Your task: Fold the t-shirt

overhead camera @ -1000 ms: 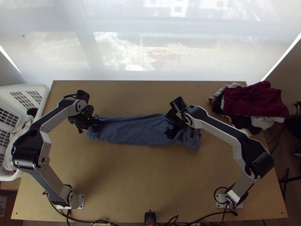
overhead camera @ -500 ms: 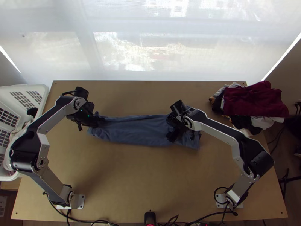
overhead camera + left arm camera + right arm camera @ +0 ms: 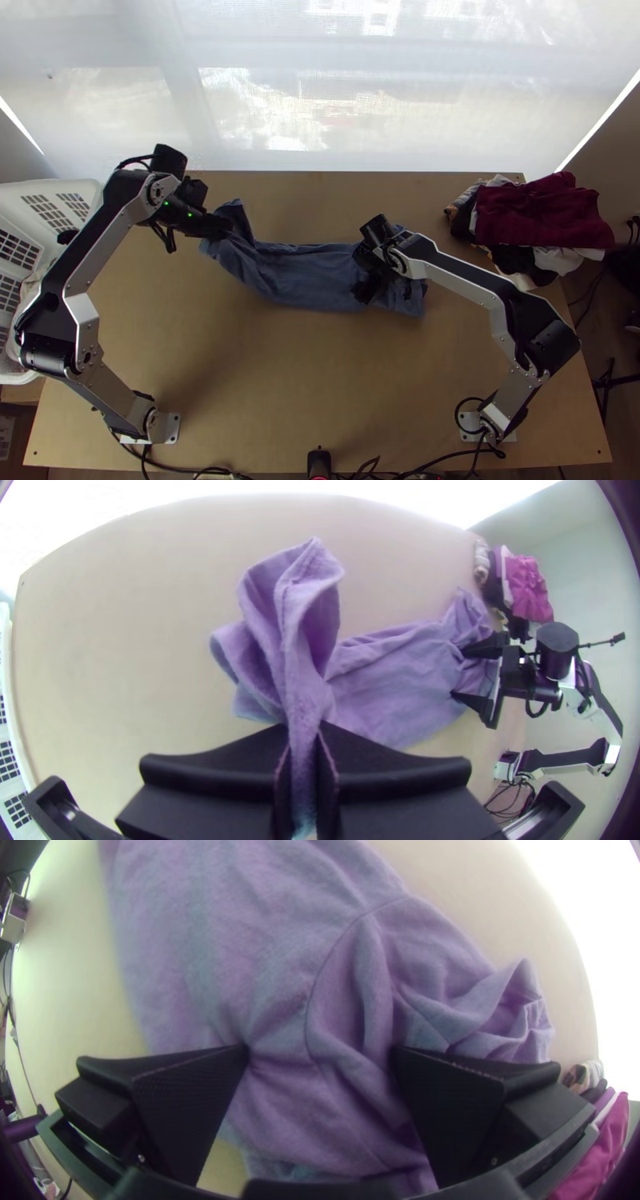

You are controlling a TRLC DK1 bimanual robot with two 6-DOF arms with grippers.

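Observation:
The blue t-shirt (image 3: 308, 276) lies as a long narrow strip across the table, its left end lifted and bunched. My left gripper (image 3: 224, 226) is at that end in the top view. In the left wrist view, my left gripper (image 3: 305, 747) is shut on a gathered fold of the t-shirt (image 3: 400, 673), with cloth standing up beyond the fingers. Over the shirt's right part is my right gripper (image 3: 368, 284). The right wrist view has my right gripper (image 3: 320, 1050) open, fingertips wide apart on the t-shirt (image 3: 220, 940), with wrinkled cloth and a curved seam between them.
A pile of clothes with a dark red garment (image 3: 540, 210) on top sits at the table's back right. A white basket (image 3: 88, 192) stands at the left edge, beside the left arm. Bare tabletop (image 3: 304, 376) stretches in front of the shirt.
My left gripper has moved toward the table's back and a little right, pulling the shirt's left end up with it. The right gripper has hardly moved.

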